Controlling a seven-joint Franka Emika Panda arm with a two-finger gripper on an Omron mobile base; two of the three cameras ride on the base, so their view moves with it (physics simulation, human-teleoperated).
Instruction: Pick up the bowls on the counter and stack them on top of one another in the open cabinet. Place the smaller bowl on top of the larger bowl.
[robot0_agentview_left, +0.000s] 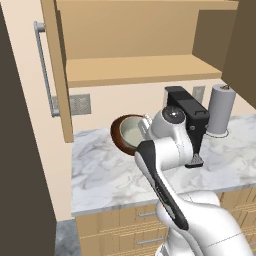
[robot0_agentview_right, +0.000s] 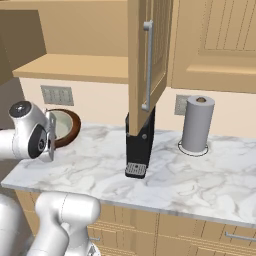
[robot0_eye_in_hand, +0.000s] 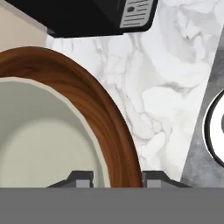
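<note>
Two bowls nested | smaller bowl (robot0_eye_in_hand: 39, 140) inside larger bowl (robot0_eye_in_hand: 103, 109) | gripper (robot0_eye_in_hand: 114, 178) jaws clamped across larger bowl's rim | above counter (robot0_agentview_left: 110, 175), left end

The larger bowl (robot0_eye_in_hand: 111, 118) is dark reddish-brown with wood grain. The smaller bowl (robot0_eye_in_hand: 39, 144) is pale grey-green, whitish inside. The counter (robot0_agentview_left: 110, 175) is white marble with grey veins. The cabinet (robot0_agentview_left: 135, 67) is light tan.
</note>
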